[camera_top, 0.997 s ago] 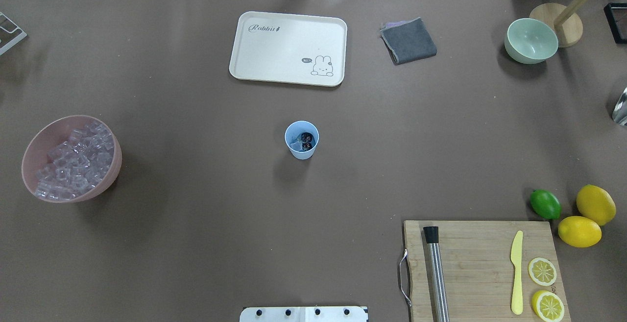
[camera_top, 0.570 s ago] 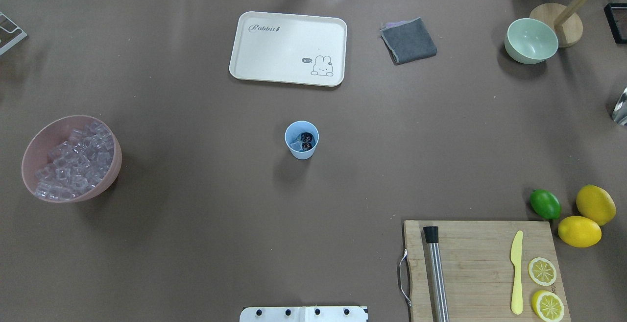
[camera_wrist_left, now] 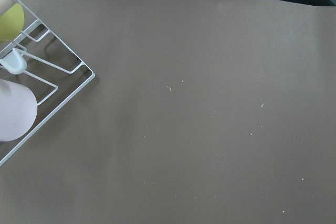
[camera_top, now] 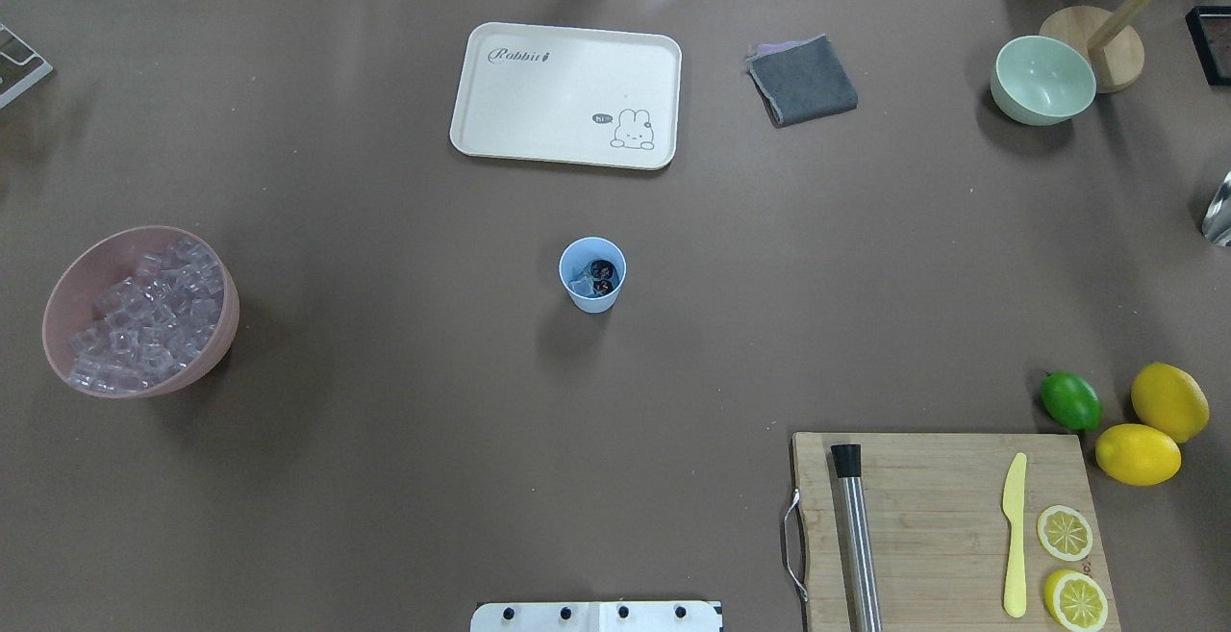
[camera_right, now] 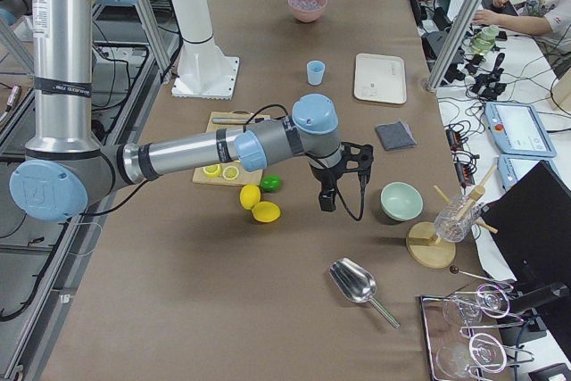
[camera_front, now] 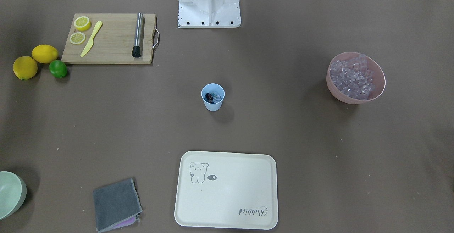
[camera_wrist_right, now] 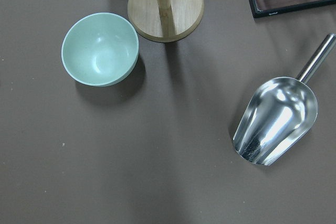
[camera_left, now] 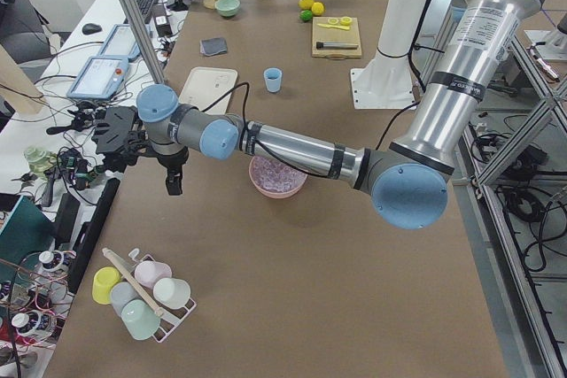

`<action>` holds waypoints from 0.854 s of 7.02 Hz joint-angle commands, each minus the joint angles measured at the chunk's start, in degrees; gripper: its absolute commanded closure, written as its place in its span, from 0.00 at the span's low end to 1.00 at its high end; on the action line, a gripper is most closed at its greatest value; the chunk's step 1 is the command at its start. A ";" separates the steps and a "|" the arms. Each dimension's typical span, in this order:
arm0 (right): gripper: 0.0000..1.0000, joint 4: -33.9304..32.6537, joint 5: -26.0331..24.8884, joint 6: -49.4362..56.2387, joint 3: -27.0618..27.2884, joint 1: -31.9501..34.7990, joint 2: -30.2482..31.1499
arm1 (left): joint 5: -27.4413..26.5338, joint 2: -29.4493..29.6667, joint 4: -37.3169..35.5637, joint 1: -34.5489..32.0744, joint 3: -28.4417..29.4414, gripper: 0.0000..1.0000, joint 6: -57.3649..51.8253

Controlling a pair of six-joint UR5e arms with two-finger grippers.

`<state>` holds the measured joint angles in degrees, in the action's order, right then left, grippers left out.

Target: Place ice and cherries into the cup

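The light blue cup (camera_top: 592, 276) stands upright at the middle of the table and also shows in the front view (camera_front: 212, 97). Inside it lie the dark cherries (camera_top: 602, 273) and a clear ice cube (camera_top: 580, 284). More ice (camera_top: 144, 319) fills the pink bowl (camera_top: 227, 329) at the table's left. My left gripper (camera_left: 173, 181) hangs beyond the pink bowl near the cup rack; it shows only in the left side view, so I cannot tell its state. My right gripper (camera_right: 326, 199) hangs near the pale green bowl, seen only in the right side view; I cannot tell its state.
A cream tray (camera_top: 565, 93), a grey cloth (camera_top: 802, 80) and a pale green bowl (camera_top: 1042, 80) lie at the far side. A cutting board (camera_top: 942, 517) with muddler, knife and lemon slices, a lime (camera_top: 1070, 400) and lemons sit near right. A metal scoop (camera_wrist_right: 275, 119) lies under the right wrist.
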<state>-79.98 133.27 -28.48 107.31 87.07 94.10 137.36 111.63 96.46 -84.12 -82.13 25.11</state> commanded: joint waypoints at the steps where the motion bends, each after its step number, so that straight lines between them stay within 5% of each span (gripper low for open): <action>1: 0.00 0.00 -0.20 -0.09 0.09 0.03 -0.40 | -0.25 -0.62 -0.39 -0.51 0.21 0.02 -0.15; 6: 0.00 0.53 0.14 0.00 0.09 0.02 -1.02 | -4.82 -0.71 -3.64 -1.92 1.80 0.02 -10.17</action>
<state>-79.29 133.04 -28.48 107.39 87.07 93.18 133.11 111.03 93.74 -85.77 -79.98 17.06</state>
